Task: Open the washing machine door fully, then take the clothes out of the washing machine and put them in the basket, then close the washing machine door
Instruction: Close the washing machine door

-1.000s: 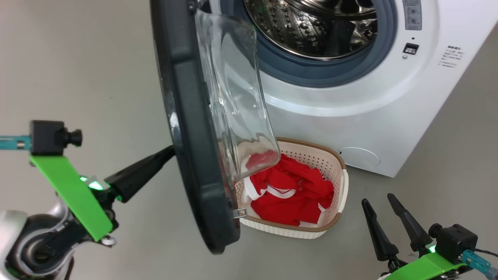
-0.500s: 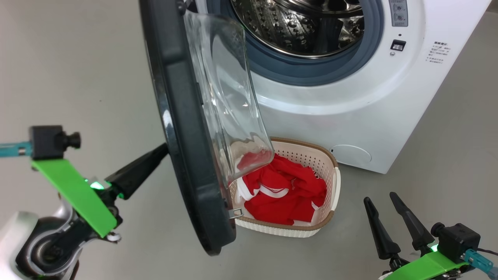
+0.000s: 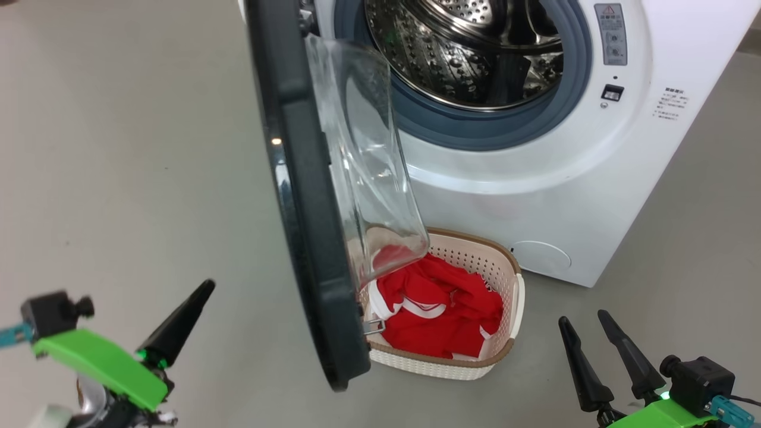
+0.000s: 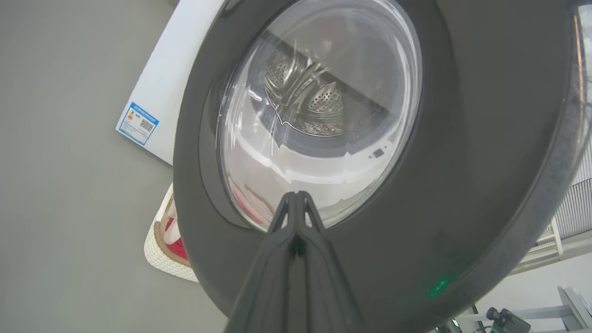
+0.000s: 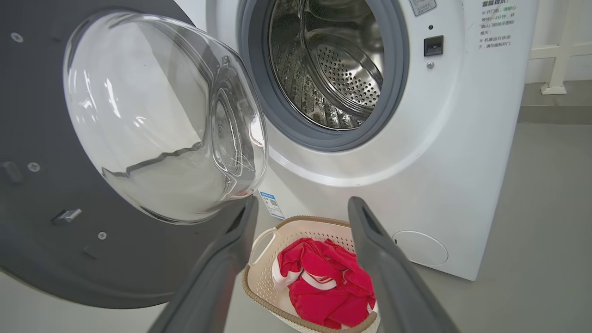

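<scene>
Backed off from the door (image 3: 297, 178), the left gripper (image 3: 205, 288) now has open floor (image 3: 119, 148) between its pressed-together fingertips and the door's dark outer face. The door stands edge-on ahead and to the gripper's right, swung out from the washing machine (image 3: 535, 196). The right gripper (image 3: 582, 318), fingers spread and holding nothing, sits low with bare floor around it; ahead and to its left the basket (image 3: 475, 238) stands just before the machine's front, beside the door's lower edge, with red clothes (image 3: 440, 309) heaped below its rim.
</scene>
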You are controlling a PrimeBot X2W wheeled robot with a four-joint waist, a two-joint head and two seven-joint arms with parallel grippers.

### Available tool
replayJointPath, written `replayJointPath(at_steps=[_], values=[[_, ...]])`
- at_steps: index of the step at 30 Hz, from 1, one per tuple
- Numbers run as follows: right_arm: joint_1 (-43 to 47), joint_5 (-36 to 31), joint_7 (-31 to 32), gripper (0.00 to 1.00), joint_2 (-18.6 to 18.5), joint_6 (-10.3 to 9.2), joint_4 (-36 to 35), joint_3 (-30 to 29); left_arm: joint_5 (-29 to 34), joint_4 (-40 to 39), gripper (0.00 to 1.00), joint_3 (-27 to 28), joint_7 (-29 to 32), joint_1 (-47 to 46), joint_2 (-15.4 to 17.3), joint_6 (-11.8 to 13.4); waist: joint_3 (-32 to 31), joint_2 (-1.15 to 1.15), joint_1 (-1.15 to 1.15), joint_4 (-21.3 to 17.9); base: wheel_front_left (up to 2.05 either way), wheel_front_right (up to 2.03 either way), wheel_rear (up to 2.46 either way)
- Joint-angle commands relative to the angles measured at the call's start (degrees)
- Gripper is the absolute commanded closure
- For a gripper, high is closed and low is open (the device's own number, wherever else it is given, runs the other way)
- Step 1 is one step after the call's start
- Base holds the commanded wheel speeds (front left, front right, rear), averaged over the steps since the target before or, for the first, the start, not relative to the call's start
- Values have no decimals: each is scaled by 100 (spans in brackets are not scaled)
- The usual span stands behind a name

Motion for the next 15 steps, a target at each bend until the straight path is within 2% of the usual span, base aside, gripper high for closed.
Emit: replayJointPath(at_steps=[1,2,3,4,5,6,7,15], values=[[-44,-64,-37,0,-37,28,-138,108,-56,-60,95,272,-80,-108,190,-38,-30,0,0,24,0,0,0],[-30,-64,-37,0,-33,28,-135,110,-39,30,84,277,-196,-54,170,-38,-48,0,0,31,0,0,0],[-16,-61,-37,0,-30,28,-132,110,-17,126,66,277,-315,-1,148,-38,-67,0,0,37,0,0,0],[0,-56,-37,0,-29,28,-129,111,-33,198,60,281,-421,52,107,-38,-86,0,0,40,0,0,0],[34,-44,-37,0,-39,28,-121,111,-11,358,18,292,-641,148,76,-38,-118,0,0,43,0,0,0],[55,-37,-37,0,-42,28,-112,107,-7,433,5,283,-738,200,48,-38,-146,0,0,43,0,0,0],[81,-30,-37,0,-45,28,-109,100,-6,489,0,280,-838,253,23,-38,-164,0,0,41,0,0,0],[310,-21,-37,0,-45,28,-117,-60,372,891,0,116,-1780,588,-65,-38,-268,0,0,17,0,0,0]])
